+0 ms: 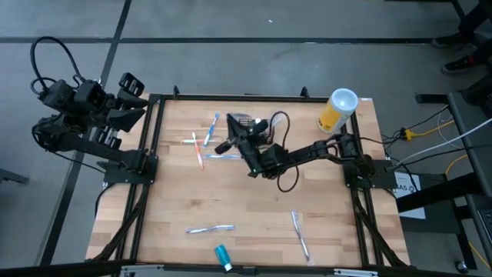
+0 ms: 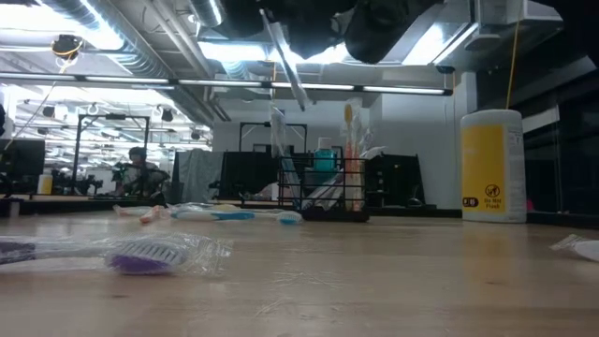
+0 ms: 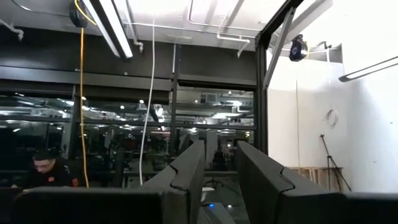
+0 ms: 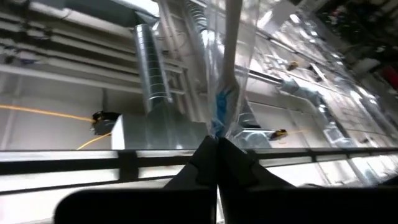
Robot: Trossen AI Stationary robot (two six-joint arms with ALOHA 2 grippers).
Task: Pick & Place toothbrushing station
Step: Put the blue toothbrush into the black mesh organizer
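From above, my right end effector (image 1: 247, 146) hangs over the middle of the tabletop (image 1: 254, 204) toward its far edge, just beside the toothbrushing station (image 1: 240, 121), while my left end effector (image 1: 132, 96) waits off the far left corner. At tabletop height the toothbrushing station (image 2: 323, 190) stands upright with brushes in it, near the yellow canister (image 2: 491, 166). My right wrist camera shows my fingers clenched on a wrapped toothbrush (image 4: 225, 74); my left wrist camera shows my fingers (image 3: 186, 177) apart, grasping nothing.
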